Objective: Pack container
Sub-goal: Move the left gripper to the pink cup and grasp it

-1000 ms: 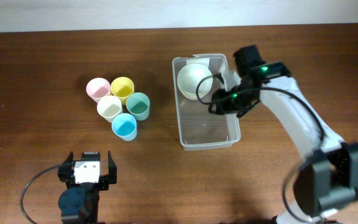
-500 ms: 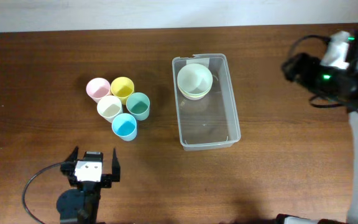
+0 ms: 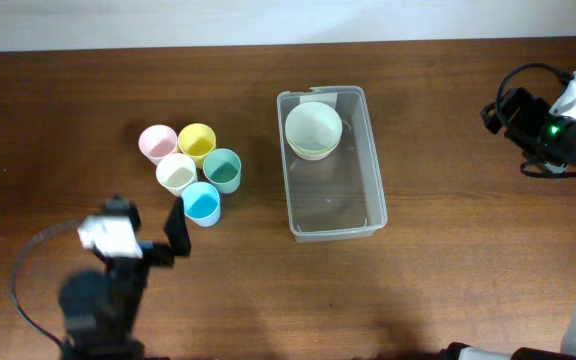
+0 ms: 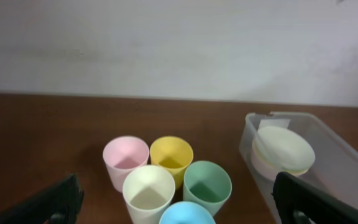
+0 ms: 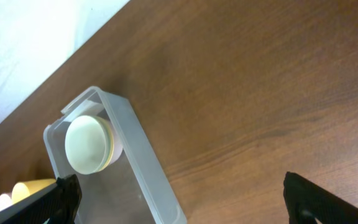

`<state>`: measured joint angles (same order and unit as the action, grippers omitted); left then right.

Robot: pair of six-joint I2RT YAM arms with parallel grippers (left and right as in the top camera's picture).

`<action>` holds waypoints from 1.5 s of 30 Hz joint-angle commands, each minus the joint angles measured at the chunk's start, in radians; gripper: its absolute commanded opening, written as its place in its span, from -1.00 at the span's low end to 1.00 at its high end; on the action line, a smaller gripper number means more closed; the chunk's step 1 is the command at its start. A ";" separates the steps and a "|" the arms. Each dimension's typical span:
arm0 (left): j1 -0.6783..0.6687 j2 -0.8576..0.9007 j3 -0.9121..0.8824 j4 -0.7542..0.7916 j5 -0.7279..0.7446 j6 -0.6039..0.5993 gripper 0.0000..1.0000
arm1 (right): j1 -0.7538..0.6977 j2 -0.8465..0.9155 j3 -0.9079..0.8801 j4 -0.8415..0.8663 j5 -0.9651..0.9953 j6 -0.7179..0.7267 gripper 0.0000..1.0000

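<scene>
The clear rectangular plastic container sits mid-frame, with stacked pale round bowls in its upper end. The left gripper and right gripper are both spread wide and hold nothing. From above the left arm is blurry, so it may want the small blue plastic cup. Pinch its rim gently and don't bump the other pastel cups.

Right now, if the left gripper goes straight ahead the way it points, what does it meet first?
Probably the blue cup, the nearest cup ahead of the open left gripper; depth is unclear.
</scene>
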<state>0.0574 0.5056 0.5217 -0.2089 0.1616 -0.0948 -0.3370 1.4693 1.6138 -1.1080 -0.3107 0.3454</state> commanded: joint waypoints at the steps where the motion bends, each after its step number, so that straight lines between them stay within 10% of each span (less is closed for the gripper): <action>1: -0.002 0.306 0.285 -0.122 0.018 -0.024 0.99 | -0.005 -0.002 0.006 0.000 0.009 0.011 0.98; 12: 0.009 1.060 1.008 -0.532 0.041 0.045 0.99 | -0.005 -0.002 0.006 0.000 0.009 0.011 0.98; 26: 0.161 1.346 1.054 -0.554 0.015 -0.036 0.99 | -0.005 -0.002 0.006 0.000 0.009 0.011 0.98; 45: 0.177 1.548 1.054 -0.524 0.041 -0.036 -0.32 | -0.005 -0.002 0.006 0.000 0.009 0.011 0.98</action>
<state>0.2340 2.0491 1.5574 -0.7372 0.1883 -0.1295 -0.3374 1.4693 1.6138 -1.1080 -0.3107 0.3599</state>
